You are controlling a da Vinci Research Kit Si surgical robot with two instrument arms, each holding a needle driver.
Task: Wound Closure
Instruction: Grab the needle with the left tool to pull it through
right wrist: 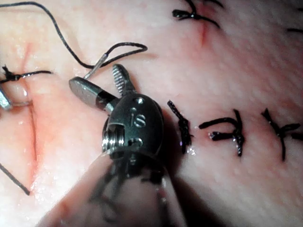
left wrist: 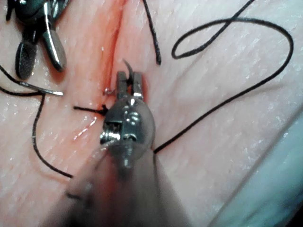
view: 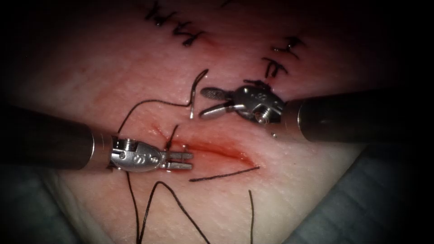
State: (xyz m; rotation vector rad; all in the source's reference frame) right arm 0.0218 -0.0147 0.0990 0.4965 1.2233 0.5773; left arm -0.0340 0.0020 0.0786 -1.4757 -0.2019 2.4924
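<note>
The tissue (view: 289, 190) carries a red cut (view: 217, 151) running left to right. My left tool (view: 181, 160) lies over the cut's left end with its jaws slightly apart and a thin curved metal piece between them; it also shows in the left wrist view (left wrist: 130, 80). A knotted stitch (view: 171, 138) with a short tail sits just above it. My right tool (view: 204, 103) is above the cut, open and empty, also seen close up (right wrist: 97, 81). The curved needle (view: 193, 101) lies free on the tissue just off its jaw tips (right wrist: 94, 67), not in the tissue. Its thread (view: 149, 103) trails left.
Loose black thread loops (view: 156, 199) lie below the cut, and a short strand (view: 224, 174) lies along its lower edge. Finished stitches (view: 276, 68) sit behind the right tool, with more at the upper left (view: 193, 38). A blue-grey drape (view: 361, 203) borders the tissue at lower right.
</note>
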